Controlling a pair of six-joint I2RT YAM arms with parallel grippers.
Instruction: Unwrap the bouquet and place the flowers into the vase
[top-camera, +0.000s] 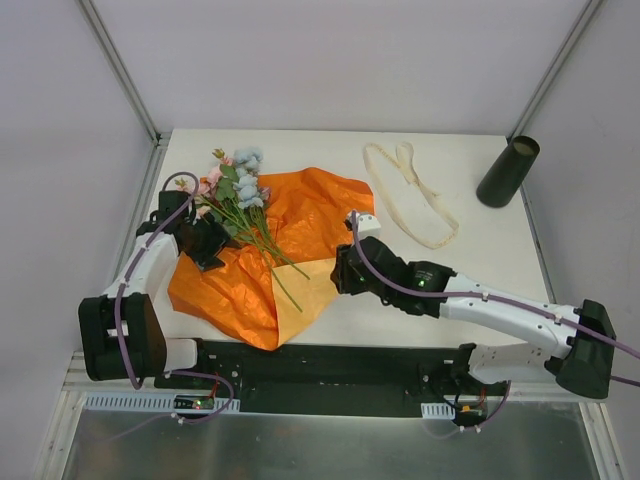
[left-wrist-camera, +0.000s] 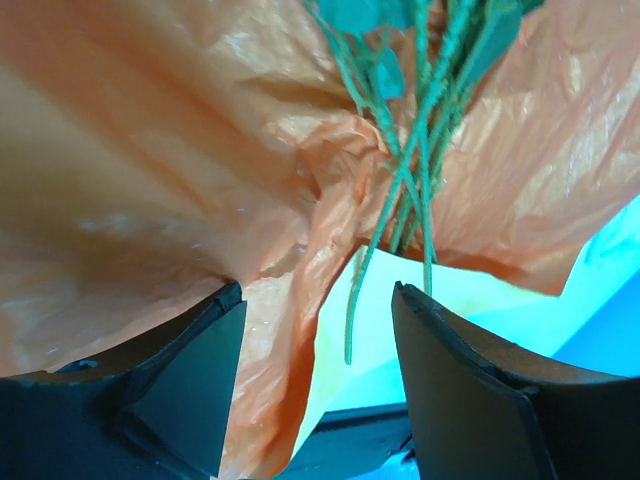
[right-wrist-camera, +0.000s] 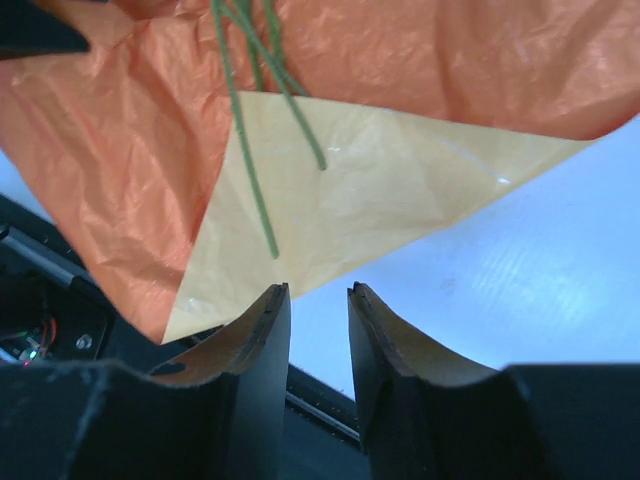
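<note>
White table (top-camera: 480, 270) enclosed by pale grey walls (top-camera: 330, 60). Left tool (left-wrist-camera: 316, 290): jaws wide apart, clamping nothing, with crumpled orange paper (top-camera: 310, 215) and the stem ends between them. Right tool (right-wrist-camera: 318, 288): jaws narrowly apart, empty, just off the paper's pale folded corner. Flowers (top-camera: 238, 185) lie on the spread paper. Cream ribbon (top-camera: 415, 195) lies loose beside it. Vase (top-camera: 508, 172) stands at the far right corner, well apart from both tools.
</note>
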